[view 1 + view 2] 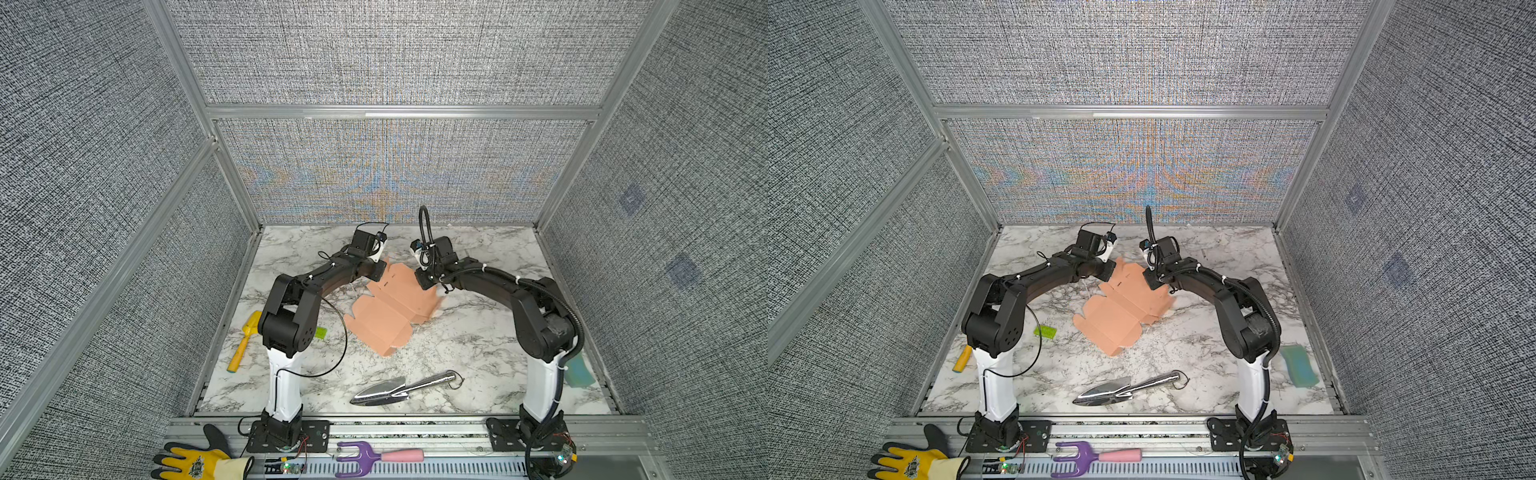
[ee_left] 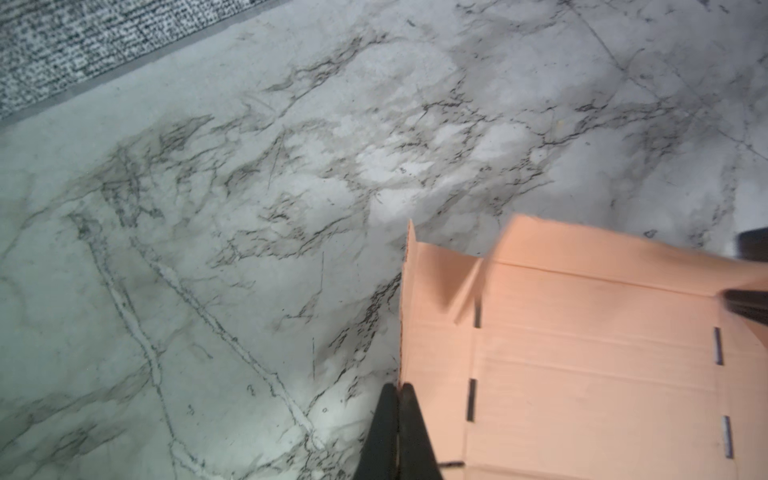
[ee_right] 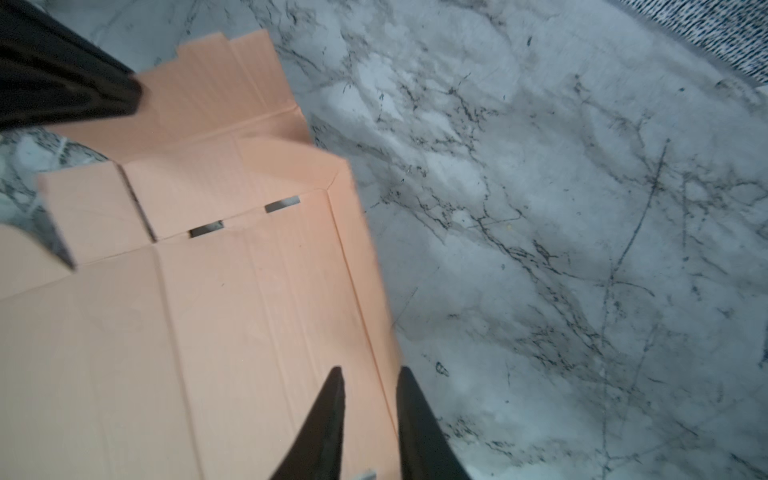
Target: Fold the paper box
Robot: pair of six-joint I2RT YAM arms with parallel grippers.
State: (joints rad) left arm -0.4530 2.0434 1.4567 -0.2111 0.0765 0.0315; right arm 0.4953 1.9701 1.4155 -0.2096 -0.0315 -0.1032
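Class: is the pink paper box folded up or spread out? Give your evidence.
Mostly spread: the paper box lies as an open sheet, slits showing; only edge flaps are raised, one pinched by the left gripper.

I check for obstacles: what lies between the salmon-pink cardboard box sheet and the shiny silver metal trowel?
Nothing; both top views show only bare marble tabletop between the salmon-pink cardboard box sheet and the shiny silver metal trowel.
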